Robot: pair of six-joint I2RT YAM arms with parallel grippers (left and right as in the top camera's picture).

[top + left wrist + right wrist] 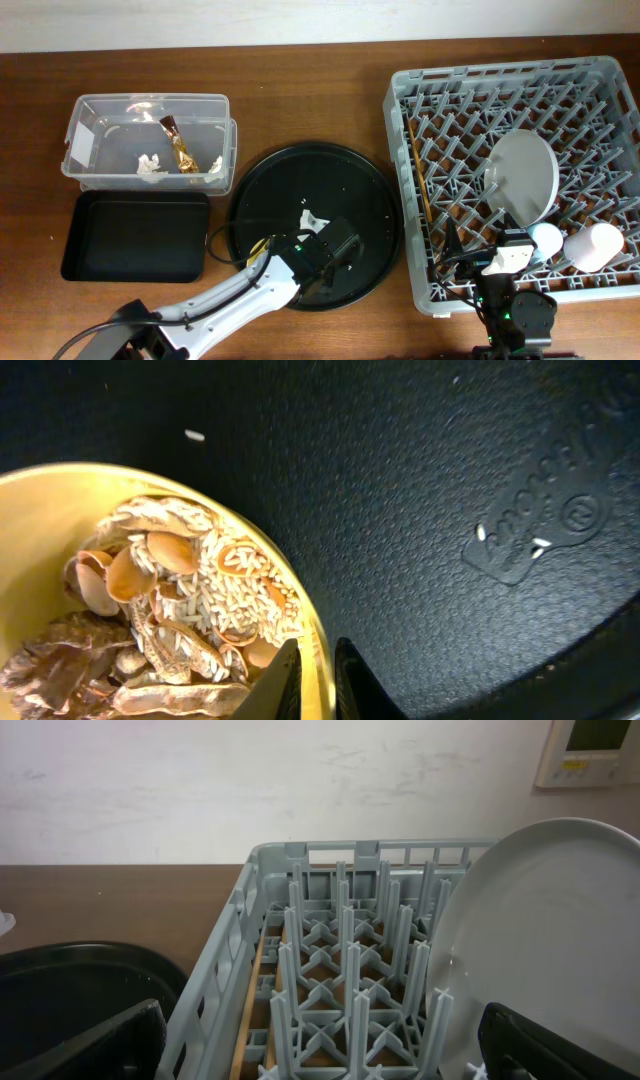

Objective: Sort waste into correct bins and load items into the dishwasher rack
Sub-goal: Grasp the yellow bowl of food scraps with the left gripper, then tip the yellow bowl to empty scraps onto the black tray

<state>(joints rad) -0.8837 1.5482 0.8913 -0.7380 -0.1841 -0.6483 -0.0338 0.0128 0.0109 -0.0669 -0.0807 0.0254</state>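
My left gripper [318, 652] is shut on the rim of the yellow bowl [40, 540], one finger inside and one outside. The bowl holds beige-brown food scraps [180, 600] and sits over the round black tray [420, 480]. From overhead, my left gripper [330, 243] hides the bowl. My right gripper [325, 1050] is open and empty over the front edge of the grey dishwasher rack [300, 855]. The rack [410, 250] holds the pale green plate [525, 180], upright, the blue cup [545, 238], the pink cup [595, 245] and the chopsticks [418, 170].
The clear box [90, 105] at back left holds the gold-brown wrapper [180, 148] and tissue pieces [150, 165]. The shallow black tray [135, 235] lies in front of it. A few rice grains lie on the round black tray [300, 170].
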